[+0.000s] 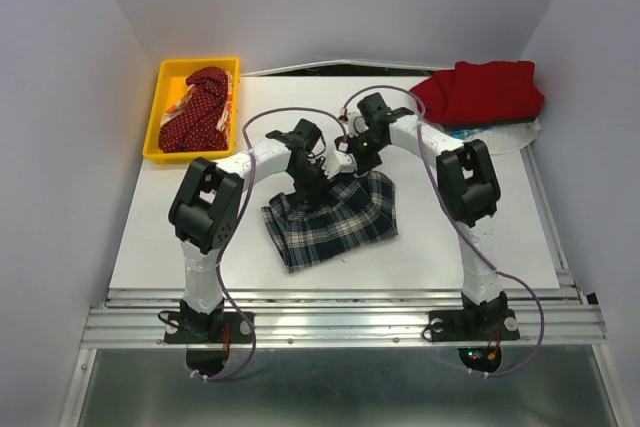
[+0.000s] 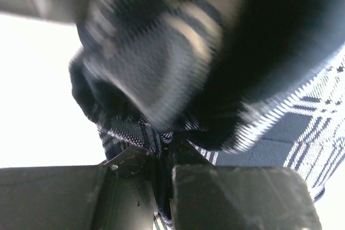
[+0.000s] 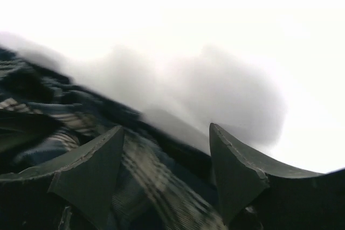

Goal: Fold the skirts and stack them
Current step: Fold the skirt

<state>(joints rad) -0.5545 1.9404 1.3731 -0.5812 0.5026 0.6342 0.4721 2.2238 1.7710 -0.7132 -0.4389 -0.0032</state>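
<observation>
The plaid skirt (image 1: 335,217) lies crumpled in the middle of the table. My left gripper (image 1: 308,184) is over its far edge, shut on a pinch of the plaid cloth (image 2: 135,133), which bunches up in front of the left wrist camera. My right gripper (image 1: 347,154) is at the skirt's far edge beside the left one, open, with plaid cloth (image 3: 145,181) lying between and under its fingers (image 3: 91,171). The dark red dotted skirt (image 1: 200,112) and a bit of the cream skirt (image 1: 181,103) sit in a yellow bin (image 1: 160,97). The plain red skirt (image 1: 482,92) lies folded at the back right.
The yellow bin stands at the table's back left corner. The red skirt rests on a white and blue thing (image 1: 500,133) at the back right. White walls close in the table on three sides. A metal rail (image 1: 340,322) runs along the near edge.
</observation>
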